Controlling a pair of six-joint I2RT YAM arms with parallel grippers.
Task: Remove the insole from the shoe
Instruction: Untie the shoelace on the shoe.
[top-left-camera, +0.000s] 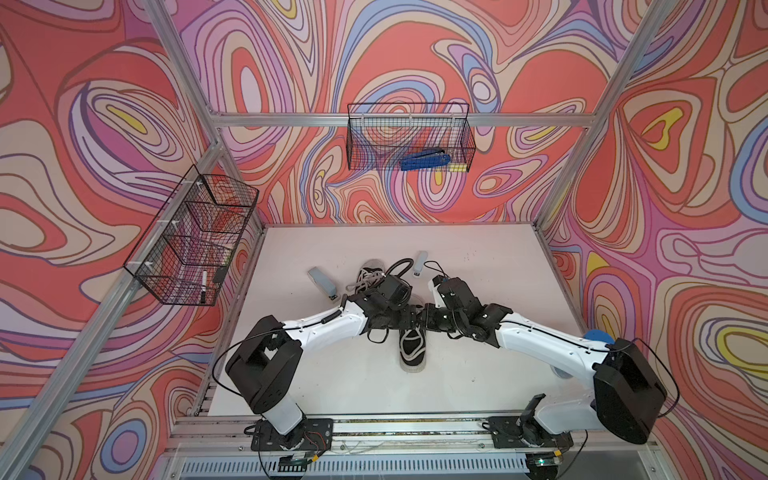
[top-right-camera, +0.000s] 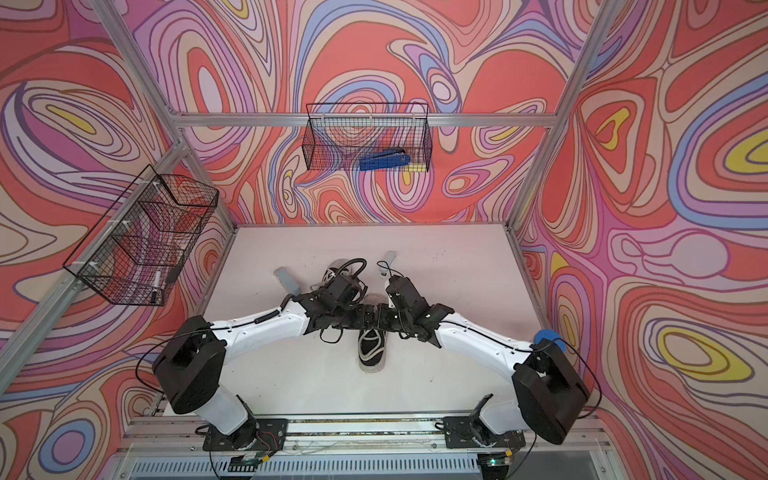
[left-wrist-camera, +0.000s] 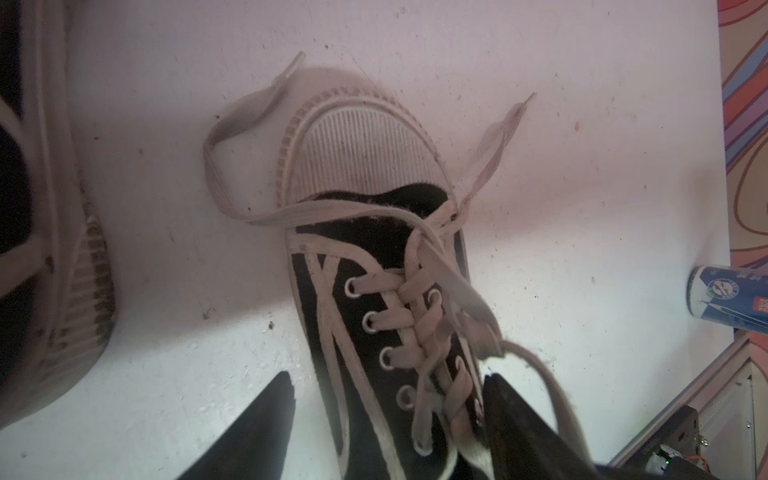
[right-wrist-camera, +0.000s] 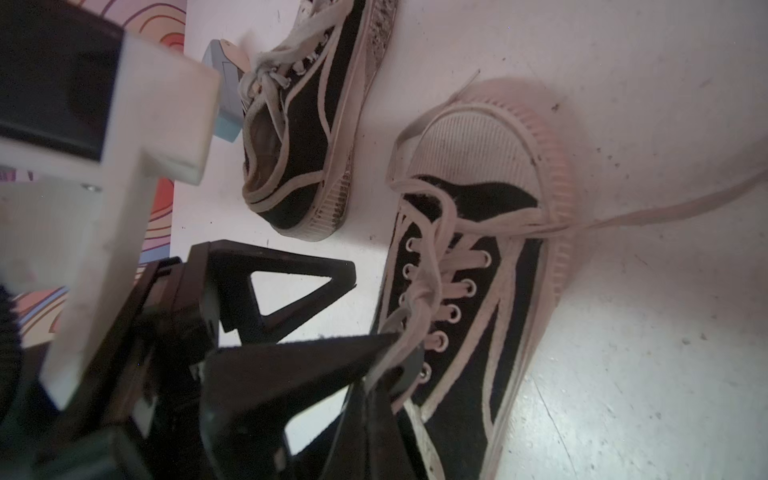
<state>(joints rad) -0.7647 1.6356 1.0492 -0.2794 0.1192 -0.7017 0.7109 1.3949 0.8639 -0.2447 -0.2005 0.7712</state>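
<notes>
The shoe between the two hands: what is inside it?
Nothing inside shows: white laces cross the top, and the left hand and right hand cover the laced middle; the shoe's opening is in view but dark, so any insole can't be made out.

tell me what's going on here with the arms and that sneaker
Both arms meet over the nearer sneaker on the table. The left fingers stand open astride its laced part, one side not touching. The right fingers are shut at the shoe's laced middle, beside a lace loop; whether they have the insole isn't visible. A second sneaker lies farther back.
</notes>
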